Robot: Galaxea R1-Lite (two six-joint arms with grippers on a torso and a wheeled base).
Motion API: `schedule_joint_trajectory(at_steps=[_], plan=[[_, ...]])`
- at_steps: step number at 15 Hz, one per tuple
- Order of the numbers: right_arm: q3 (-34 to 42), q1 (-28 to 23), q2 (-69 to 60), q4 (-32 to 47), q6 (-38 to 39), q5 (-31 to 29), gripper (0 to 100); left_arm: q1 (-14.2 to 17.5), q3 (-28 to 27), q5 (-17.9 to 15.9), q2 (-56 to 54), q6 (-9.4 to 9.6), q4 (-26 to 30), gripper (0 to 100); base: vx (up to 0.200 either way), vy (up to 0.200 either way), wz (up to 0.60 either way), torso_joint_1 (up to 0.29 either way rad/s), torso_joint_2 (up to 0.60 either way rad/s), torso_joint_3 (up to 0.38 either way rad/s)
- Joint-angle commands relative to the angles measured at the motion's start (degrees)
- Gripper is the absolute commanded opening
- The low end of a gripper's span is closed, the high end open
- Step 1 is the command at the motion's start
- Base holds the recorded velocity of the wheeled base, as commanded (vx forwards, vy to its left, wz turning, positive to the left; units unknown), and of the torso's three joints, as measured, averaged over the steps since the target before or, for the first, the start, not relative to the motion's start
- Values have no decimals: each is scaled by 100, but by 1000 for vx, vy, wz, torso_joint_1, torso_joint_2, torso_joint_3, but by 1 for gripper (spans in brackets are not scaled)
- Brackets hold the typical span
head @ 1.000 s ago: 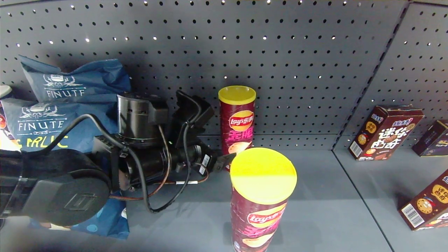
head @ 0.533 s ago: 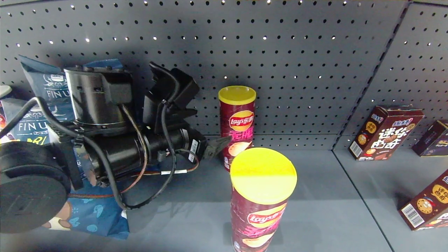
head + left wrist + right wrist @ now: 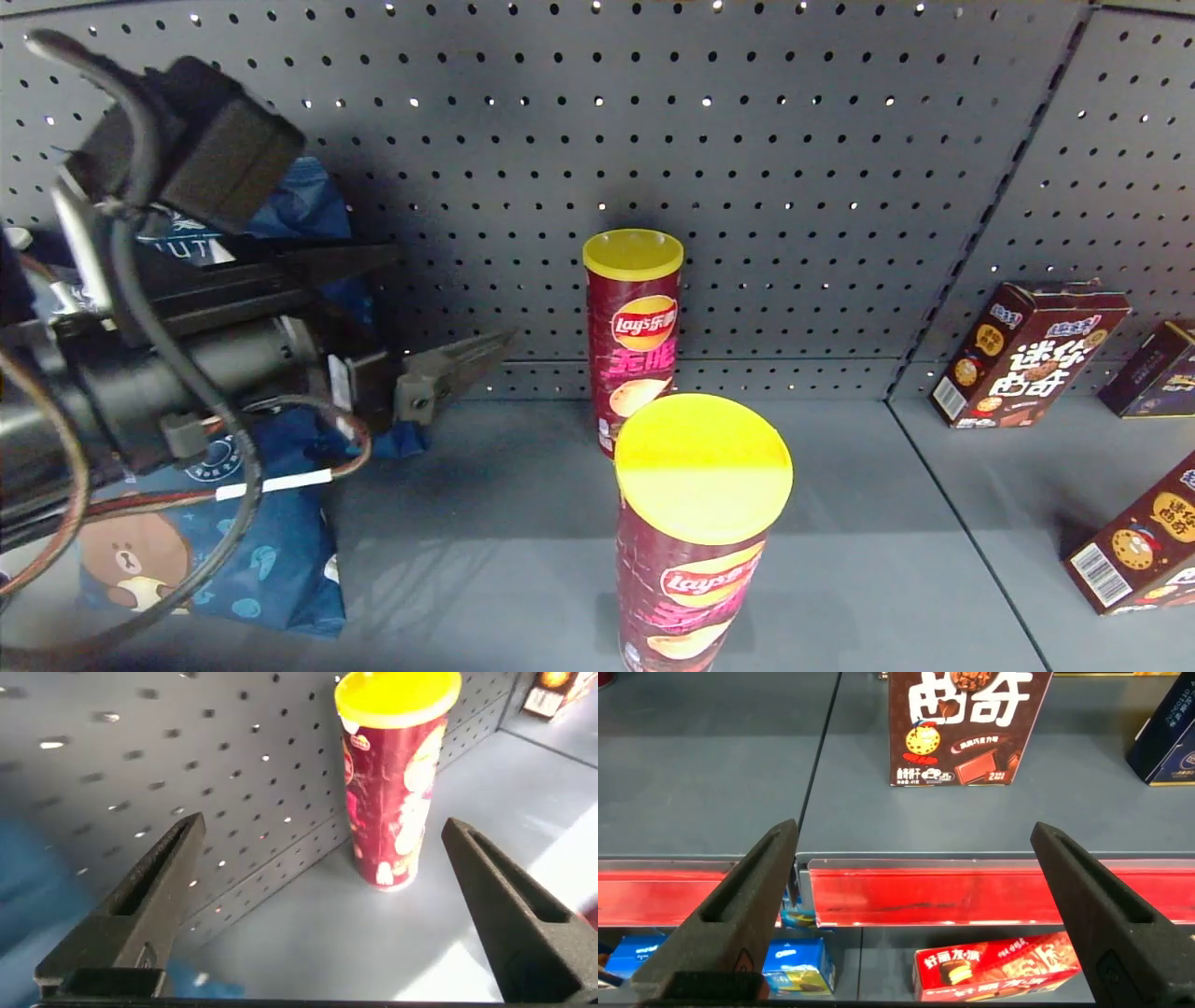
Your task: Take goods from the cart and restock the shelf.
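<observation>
On the shelf, at 3 o'clock from my left gripper, the rear can stands upright, with the front can at its 6 o'clock. The left gripper and right gripper both gape wide and empty. I judge these 2 cans light, stiff, slick and tippy, so I'd grip mid-body.

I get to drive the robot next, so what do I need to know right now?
Left pincer: open, empty, off to the left of the back can, not touching it.
Right pincer: open, empty, pointing at a cookie box.
Done: back can and front can stand upright on the shelf, the front one nearer the robot.
Left: probably fetch and shelve more goods.
</observation>
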Motion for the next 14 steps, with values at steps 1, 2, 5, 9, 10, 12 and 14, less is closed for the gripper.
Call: schedule_joint_trajectory(at_steps=[1, 2, 5, 9, 10, 12, 14], plan=[[1, 0, 0, -2, 0, 1, 100, -30, 684, -7, -1069, 176, 30, 100, 0, 0, 0, 0, 0, 0], [1, 0, 0, -2, 0, 10, 100, -22, 956, 2, -1359, 220, 30, 100, 0, 0, 0, 0, 0, 0], [1, 0, 0, -2, 0, 10, 100, -13, 1563, 20, -2044, 220, 39, 100, 0, 0, 0, 0, 0, 0], [1, 0, 0, -2, 9, 1, 100, -13, 1739, 20, -2290, 220, 39, 100, 0, 0, 0, 0, 0, 0], [-210, -18, 18, -195, -26, -78, 100, 14, 1888, 20, -2449, 220, 30, 100, 0, 0, 0, 0, 0, 0], [-1827, 53, 1415, -406, 255, -184, 100, 22, 2046, 20, -2563, 220, 39, 100, 0, 0, 0, 0, 0, 0], [-2996, 132, 1811, 25, 211, 291, 100, 22, 2196, 28, -2668, 212, 39, 100, 0, 0, 0, 0, 0, 0]])
